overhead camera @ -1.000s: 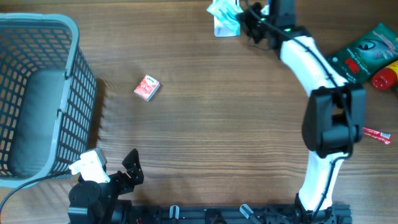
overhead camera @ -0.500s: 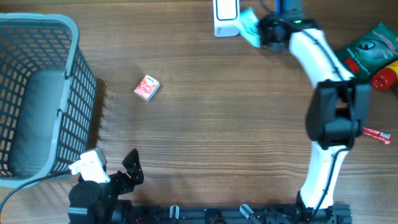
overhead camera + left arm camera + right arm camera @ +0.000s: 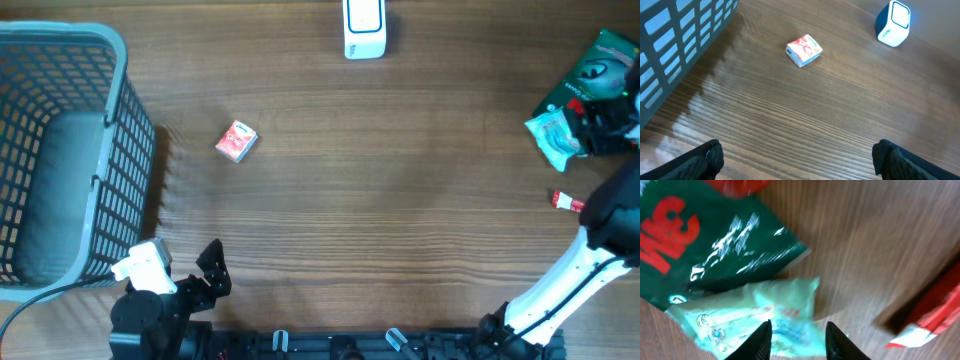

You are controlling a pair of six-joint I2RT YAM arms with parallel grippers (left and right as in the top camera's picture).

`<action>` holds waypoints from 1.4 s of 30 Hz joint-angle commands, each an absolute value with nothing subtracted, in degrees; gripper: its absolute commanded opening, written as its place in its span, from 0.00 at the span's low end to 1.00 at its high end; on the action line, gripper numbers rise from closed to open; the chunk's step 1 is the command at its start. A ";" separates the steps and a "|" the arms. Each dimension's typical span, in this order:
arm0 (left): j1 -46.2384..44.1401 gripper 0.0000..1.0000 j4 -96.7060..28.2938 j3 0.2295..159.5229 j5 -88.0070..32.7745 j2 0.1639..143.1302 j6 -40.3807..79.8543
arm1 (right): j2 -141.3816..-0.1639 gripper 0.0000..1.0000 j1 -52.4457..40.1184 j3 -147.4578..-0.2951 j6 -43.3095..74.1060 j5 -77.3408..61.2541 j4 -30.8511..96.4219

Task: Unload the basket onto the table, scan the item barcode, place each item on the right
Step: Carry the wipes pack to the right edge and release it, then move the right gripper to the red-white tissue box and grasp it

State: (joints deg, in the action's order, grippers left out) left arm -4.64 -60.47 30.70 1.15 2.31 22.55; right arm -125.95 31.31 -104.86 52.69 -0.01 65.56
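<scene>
- The right gripper [image 3: 799, 332] is seen partly spread, nothing pinched.
- The pale blue packet [image 3: 755, 315] is laid flat on the desk [image 3: 880, 245] directly beneath its fingers.
- A green bag [image 3: 715, 245] is met by the packet's edge just beyond the gripper.
- The left gripper [image 3: 797, 152] is spread wide and empty.
- The scanner [image 3: 893, 22] is seen far ahead of it, to the right.

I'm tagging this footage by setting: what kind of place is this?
Probably a mock shop checkout on a lab table: a white scanner stands at the far edge, a grey basket sits to one side, and packaged goods like a red box lie about.
</scene>
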 commanded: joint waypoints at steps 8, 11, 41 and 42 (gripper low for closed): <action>-4.27 1.00 -60.38 30.63 0.91 2.07 21.41 | -110.78 0.79 22.90 -105.54 37.10 -26.81 63.94; -4.27 1.00 -60.38 30.63 0.91 2.07 21.41 | -111.15 0.79 11.99 -104.49 34.76 -29.67 64.99; -4.27 1.00 -60.38 30.63 0.91 2.07 21.41 | -136.55 0.62 -43.24 -95.88 76.71 -15.62 9.39; -4.27 1.00 -60.38 30.63 0.91 2.07 21.41 | -136.99 0.59 -43.29 -95.88 76.73 -15.97 9.23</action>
